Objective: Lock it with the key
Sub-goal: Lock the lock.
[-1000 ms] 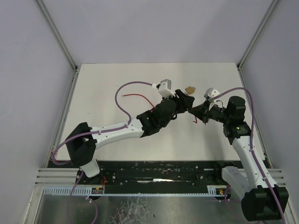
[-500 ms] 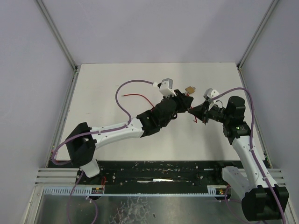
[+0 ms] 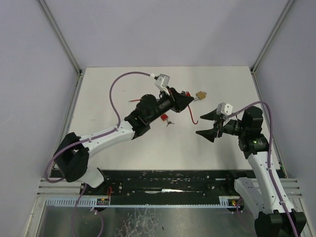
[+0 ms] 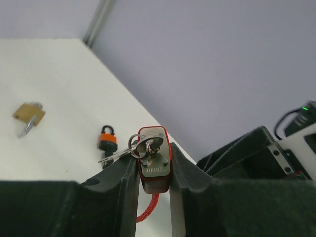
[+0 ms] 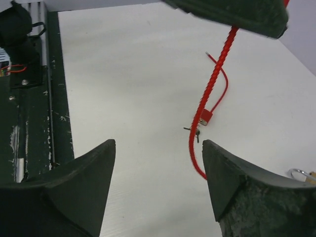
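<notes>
The red padlock is being grasped between the fingers of the left gripper and is being held above the white table. The keys on a ring are seen at its face. A red coiled cable is hanging below it. The right gripper is being kept released, with nothing between its fingers. A brass padlock and a small orange padlock are lying on the table.

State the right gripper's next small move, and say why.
Probably bring the open right gripper over to the free end of the red cable and close on it: the left gripper clamps the padlock, while nothing holds the cable.
</notes>
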